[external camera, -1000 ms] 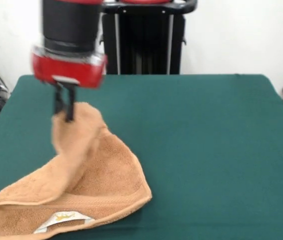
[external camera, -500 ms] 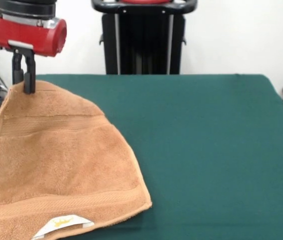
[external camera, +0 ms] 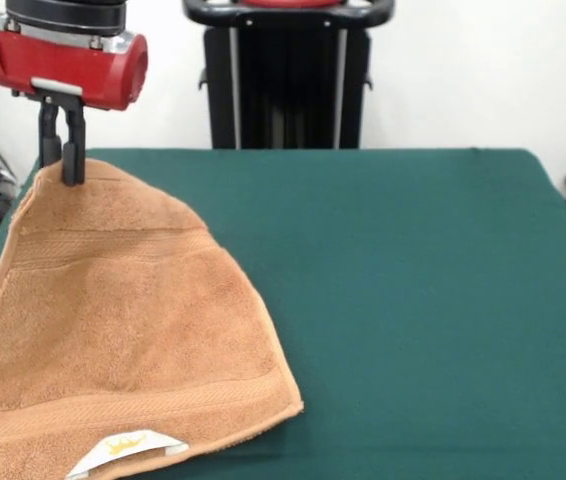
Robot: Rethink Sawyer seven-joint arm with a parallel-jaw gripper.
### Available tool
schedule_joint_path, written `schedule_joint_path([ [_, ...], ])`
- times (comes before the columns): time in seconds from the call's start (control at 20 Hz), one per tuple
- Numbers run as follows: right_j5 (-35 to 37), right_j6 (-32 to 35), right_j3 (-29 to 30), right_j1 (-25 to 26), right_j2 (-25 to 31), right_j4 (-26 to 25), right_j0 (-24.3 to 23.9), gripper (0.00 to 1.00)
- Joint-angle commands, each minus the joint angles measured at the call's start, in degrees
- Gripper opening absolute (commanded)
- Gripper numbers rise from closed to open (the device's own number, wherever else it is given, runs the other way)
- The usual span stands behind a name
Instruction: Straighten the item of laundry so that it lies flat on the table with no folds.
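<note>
At the far left of the green table point(external camera: 413, 280), the gripper point(external camera: 62, 172) pinches one corner of the orange-tan hand towel point(external camera: 123, 320), its fingers pressed together on the cloth. From that raised corner the towel slopes down toward the near left edge, where its white crown label point(external camera: 128, 450) shows. Against half a second ago, the gripper has shifted slightly right; the towel is spread much the same.

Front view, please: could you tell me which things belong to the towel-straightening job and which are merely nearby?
Job:
- orange-tan towel
- green table
- gripper, shut on the towel's corner

Nearby:
- black pedestal
- white label on the towel
</note>
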Motion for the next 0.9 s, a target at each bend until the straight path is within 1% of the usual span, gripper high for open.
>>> schedule_joint_path([
  [0.05,2.2,-4.5,9.3,0.5,7.2,-2.4,1.2,0.00],
  [0.35,0.7,-4.0,10.8,0.8,7.2,-2.6,0.4,0.00],
  [0.9,0.6,-7.9,11.7,1.2,8.8,-4.5,-3.8,0.00],
])
